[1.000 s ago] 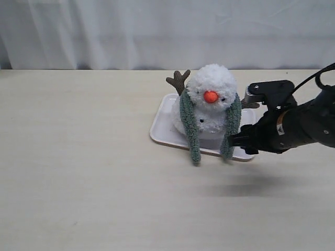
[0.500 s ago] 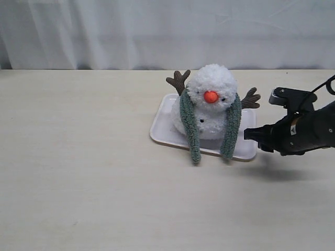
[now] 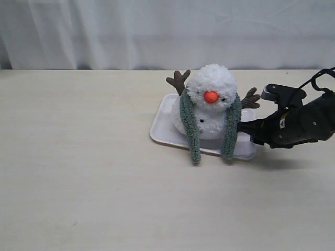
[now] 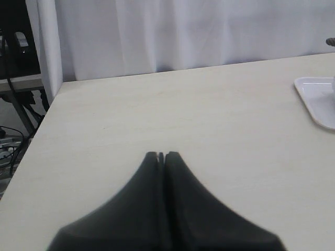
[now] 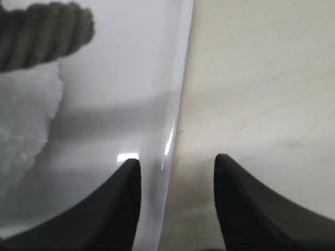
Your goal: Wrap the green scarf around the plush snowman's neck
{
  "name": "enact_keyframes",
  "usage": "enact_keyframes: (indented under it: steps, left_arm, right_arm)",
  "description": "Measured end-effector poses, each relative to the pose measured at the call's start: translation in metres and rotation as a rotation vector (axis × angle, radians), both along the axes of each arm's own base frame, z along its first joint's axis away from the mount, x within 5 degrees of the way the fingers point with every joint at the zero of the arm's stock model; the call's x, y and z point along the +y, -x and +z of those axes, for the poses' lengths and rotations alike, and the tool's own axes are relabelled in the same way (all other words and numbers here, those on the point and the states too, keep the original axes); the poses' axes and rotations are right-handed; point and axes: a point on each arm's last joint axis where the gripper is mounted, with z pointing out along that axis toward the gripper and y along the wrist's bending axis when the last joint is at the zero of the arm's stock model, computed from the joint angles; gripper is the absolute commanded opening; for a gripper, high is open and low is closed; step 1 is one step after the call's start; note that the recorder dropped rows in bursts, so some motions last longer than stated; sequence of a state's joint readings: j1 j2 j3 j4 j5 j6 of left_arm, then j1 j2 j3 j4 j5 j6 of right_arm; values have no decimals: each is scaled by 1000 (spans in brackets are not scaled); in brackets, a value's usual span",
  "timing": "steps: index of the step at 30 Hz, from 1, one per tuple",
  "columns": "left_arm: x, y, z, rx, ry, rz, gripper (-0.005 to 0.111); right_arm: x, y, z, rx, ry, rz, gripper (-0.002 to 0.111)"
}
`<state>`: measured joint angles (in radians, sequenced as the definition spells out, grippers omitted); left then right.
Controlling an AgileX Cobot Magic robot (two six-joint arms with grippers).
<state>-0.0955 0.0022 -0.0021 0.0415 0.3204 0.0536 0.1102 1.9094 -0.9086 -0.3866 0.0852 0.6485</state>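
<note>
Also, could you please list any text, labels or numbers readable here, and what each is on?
No text can be read.
Small orange-and-white sticker on the black right arm: too small to read.
Fluffy white plush snowman, fuzzy grey-green scarf, white rectangular tray: no markings.

Plush snowman: fluffy white, with an orange nose, black dot eyes and black buttons. Twig arms: brown. Green scarf: dull grey-green, with a ribbed, fuzzy texture. Tray: glossy white, showing a bright highlight in the right wrist view. Table: pale cream with a faint wood grain. Curtain: white, with soft vertical folds. Left gripper and right gripper: matt black.
</note>
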Motion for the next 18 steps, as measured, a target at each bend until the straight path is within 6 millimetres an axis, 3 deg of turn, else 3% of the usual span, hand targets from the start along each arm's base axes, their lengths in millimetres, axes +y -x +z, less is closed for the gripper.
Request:
enact_keyframes:
  steps: [3, 12, 18]
  left_arm:
    - [0, 0, 0, 0, 0, 0, 0]
    - [0, 0, 0, 0, 0, 0, 0]
    - [0, 0, 0, 0, 0, 0, 0]
  right_arm:
    - [0, 0, -2, 4, 11, 16, 41]
    - [0, 1, -9, 27, 58, 85, 4]
    - [0, 0, -8, 18, 192, 296, 4]
